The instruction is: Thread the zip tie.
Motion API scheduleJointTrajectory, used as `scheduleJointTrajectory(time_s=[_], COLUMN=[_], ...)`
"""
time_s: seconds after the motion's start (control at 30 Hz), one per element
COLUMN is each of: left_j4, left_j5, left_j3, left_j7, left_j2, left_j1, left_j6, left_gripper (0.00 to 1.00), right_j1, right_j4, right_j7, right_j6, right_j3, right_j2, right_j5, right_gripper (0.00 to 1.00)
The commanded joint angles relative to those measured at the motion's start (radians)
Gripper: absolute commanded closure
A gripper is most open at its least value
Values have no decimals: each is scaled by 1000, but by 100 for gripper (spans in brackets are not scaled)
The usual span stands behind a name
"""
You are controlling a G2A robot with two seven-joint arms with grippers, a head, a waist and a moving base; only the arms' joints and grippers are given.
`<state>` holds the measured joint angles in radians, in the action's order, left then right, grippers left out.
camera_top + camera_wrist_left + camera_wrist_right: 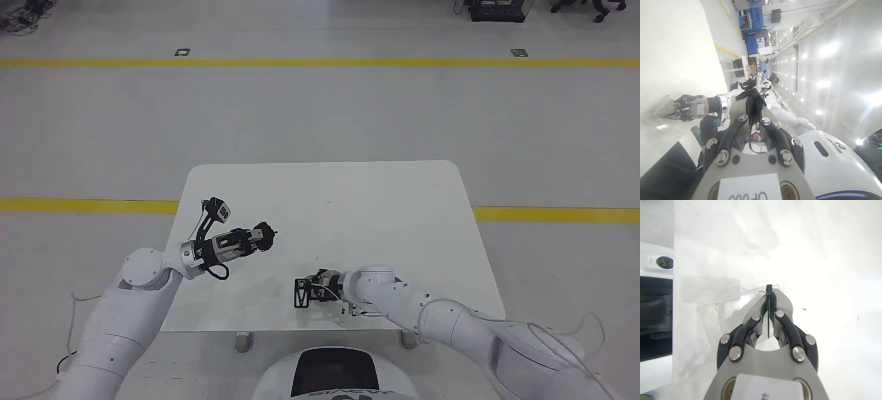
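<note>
My right gripper [769, 295] is shut on a black zip tie [768, 321]. The tie's square head [769, 288] sticks out past the fingertips and its strap runs back between the fingers toward the palm. This gripper [302, 293] is low over the table near the front edge, resting against a clear plastic piece [715, 307]. My left gripper [267, 235] hangs above the table to the left and farther back, and it is shut. A thin black strand [749, 136] trails from between its fingers [750, 106]; I cannot tell what it is. The left wrist view shows the right gripper [668, 110] on the clear piece [658, 125].
The white table [400, 200] is bare behind and to the right of both grippers. Its front edge [673, 294] lies close beside the right gripper. Grey floor with yellow lines surrounds the table.
</note>
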<state>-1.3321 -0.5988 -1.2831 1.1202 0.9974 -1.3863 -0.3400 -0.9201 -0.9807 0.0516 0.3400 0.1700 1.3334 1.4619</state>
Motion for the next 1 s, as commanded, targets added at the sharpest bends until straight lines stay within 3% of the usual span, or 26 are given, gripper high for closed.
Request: scheduleJointTrajectory(time_s=[0.0, 0.97], left_j4=[0, 0], left_j5=[0, 0], left_j3=[0, 0], left_j7=[0, 0], left_j2=[0, 0], left_j1=[0, 0], left_j6=[0, 0], left_gripper=[100, 100], right_j1=[1, 7], right_j4=[-5, -117], right_j7=[3, 34], right_j6=[0, 0], right_j3=[0, 0], right_j2=[-1, -80], right_j5=[2, -56], right_gripper=[100, 100])
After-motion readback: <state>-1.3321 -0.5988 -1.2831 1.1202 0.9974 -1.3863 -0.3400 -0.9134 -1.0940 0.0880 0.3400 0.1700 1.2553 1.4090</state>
